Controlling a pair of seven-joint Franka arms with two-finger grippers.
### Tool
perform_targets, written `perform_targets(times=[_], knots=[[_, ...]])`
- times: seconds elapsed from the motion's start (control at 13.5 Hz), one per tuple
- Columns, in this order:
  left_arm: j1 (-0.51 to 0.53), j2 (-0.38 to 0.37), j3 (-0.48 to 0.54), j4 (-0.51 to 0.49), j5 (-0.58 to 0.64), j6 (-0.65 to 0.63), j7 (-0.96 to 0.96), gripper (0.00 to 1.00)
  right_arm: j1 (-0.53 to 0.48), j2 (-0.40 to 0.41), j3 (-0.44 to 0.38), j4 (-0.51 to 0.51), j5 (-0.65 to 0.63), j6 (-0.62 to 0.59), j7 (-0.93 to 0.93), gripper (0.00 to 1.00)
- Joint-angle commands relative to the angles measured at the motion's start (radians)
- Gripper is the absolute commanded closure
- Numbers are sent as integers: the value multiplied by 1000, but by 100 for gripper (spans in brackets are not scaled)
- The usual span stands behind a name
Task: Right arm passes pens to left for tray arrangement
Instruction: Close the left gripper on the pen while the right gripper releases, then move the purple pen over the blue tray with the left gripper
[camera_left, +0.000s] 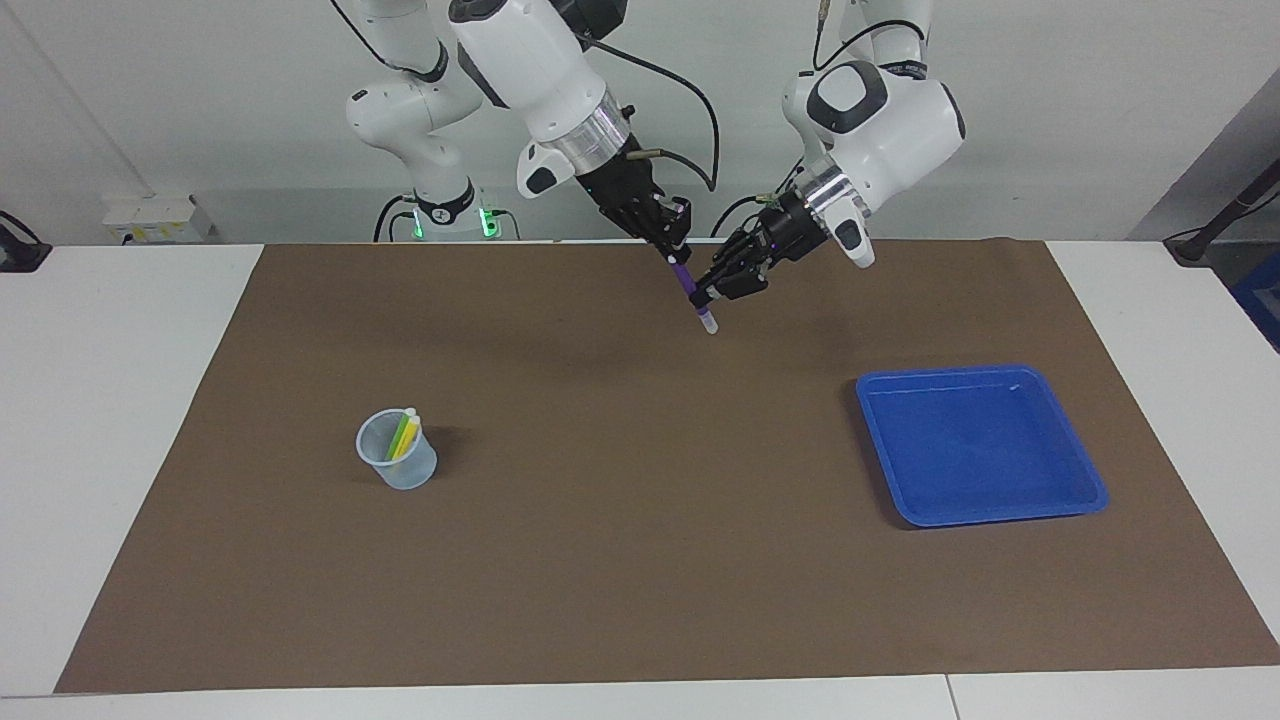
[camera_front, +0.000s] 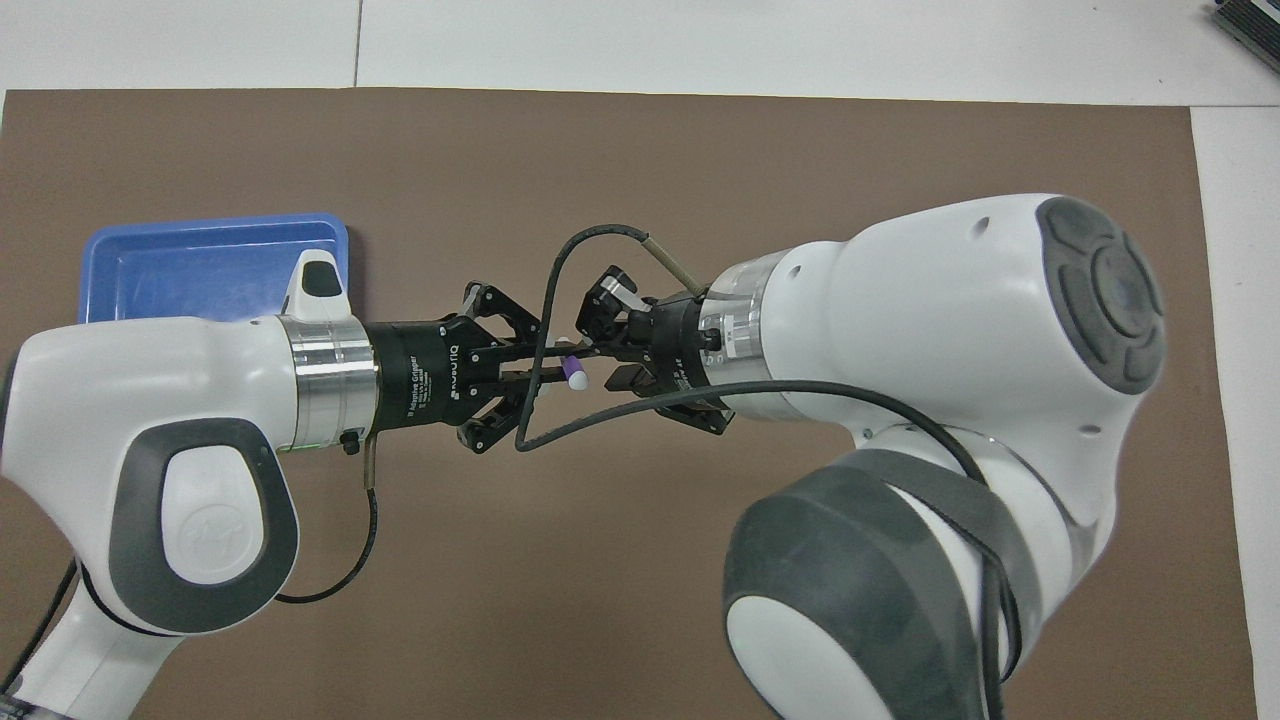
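Left end effector (camera_left: 706, 296) grips purple pen (camera_left: 693, 296); right arm (camera_front: 950, 330) hides cup.

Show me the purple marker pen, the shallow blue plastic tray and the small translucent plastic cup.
purple marker pen (camera_left: 696, 298): facing view, on its purple barrel.
shallow blue plastic tray (camera_left: 1075, 462): facing view, on its raised rim.
small translucent plastic cup (camera_left: 408, 472): facing view, on its outer wall.

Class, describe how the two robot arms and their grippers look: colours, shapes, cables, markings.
Both arms, the left arm and the right arm, are white and rounded, with dark grey joint caps and silver wrist rings. The left gripper and right gripper are black, two-fingered, each with a black cable looping past.
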Motion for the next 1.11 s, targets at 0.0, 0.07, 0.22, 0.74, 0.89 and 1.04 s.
perform_targets(times=[0.0,0.07,0.22,0.74,0.89,1.04], knots=[[47,-20,4,-10,38,-82,82,100,-20,-2,2,7,-6,3,-28,0],[49,-20,4,-8,97,-102,105,100,-23,-2,-2,9,-6,-5,-63,0],[76,-21,4,-8,214,-141,203,100,-52,-2,-11,17,-9,-46,-120,0],[106,-37,4,-40,655,-243,647,100,-222,-16,-10,7,-245,-247,-679,0],[163,-37,4,-78,719,-183,824,100,-244,-19,-10,-32,-362,-254,-830,0],[217,-18,4,-99,730,-120,955,100,-244,-20,-10,-55,-454,-252,-898,0]])
